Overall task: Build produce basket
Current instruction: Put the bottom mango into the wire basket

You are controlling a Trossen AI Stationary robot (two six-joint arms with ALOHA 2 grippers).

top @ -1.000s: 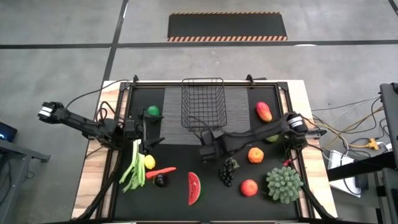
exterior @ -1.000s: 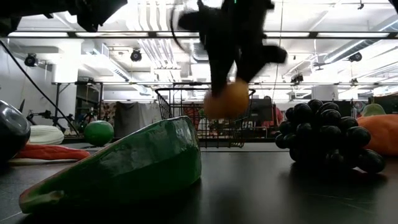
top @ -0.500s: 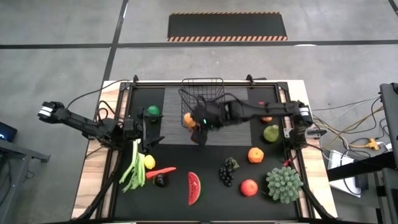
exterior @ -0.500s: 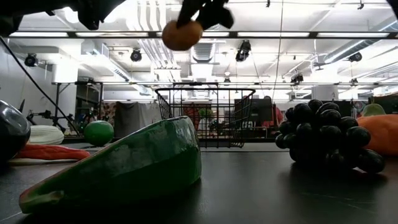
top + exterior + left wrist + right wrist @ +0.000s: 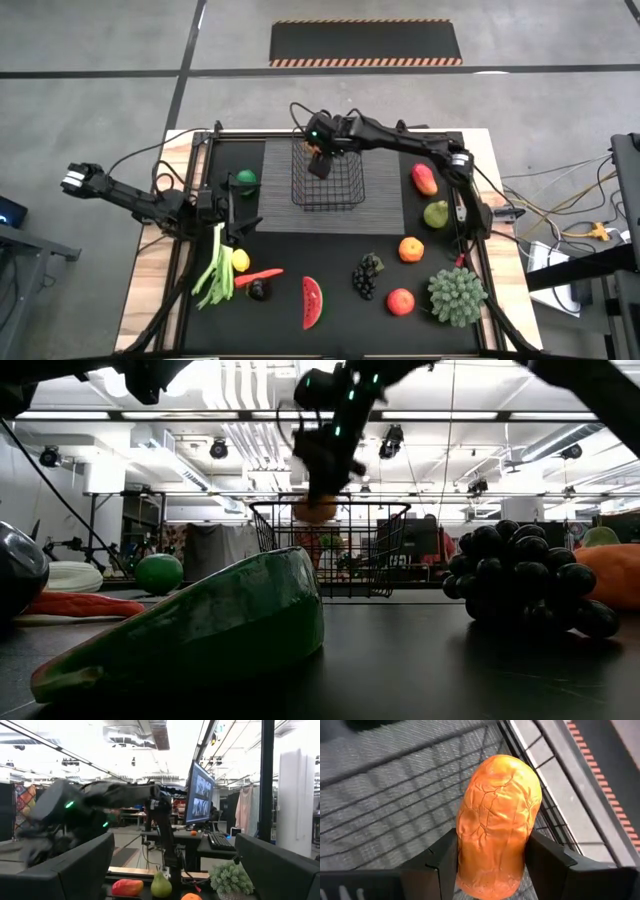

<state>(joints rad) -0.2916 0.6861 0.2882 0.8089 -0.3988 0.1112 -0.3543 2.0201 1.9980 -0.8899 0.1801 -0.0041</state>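
The right gripper (image 5: pixel 492 865) clamps an oblong orange (image 5: pixel 497 822) item just inside, apparently, the basket (image 5: pixel 330 185) far rim.

You're getting the table (image 5: pixel 440 215) straight down from overhead, level from tabletop height, plus two wrist close-ups; both wide views are catching the basket (image 5: pixel 328 180).

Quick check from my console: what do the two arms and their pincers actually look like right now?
Both are dark, slim, jointed arms. The right pincer has two flat, angular black fingers; small green lights glow on its wrist. The left pincer is black too, with black cables trailing along its arm and a pale, whitish block at the arm's far end.
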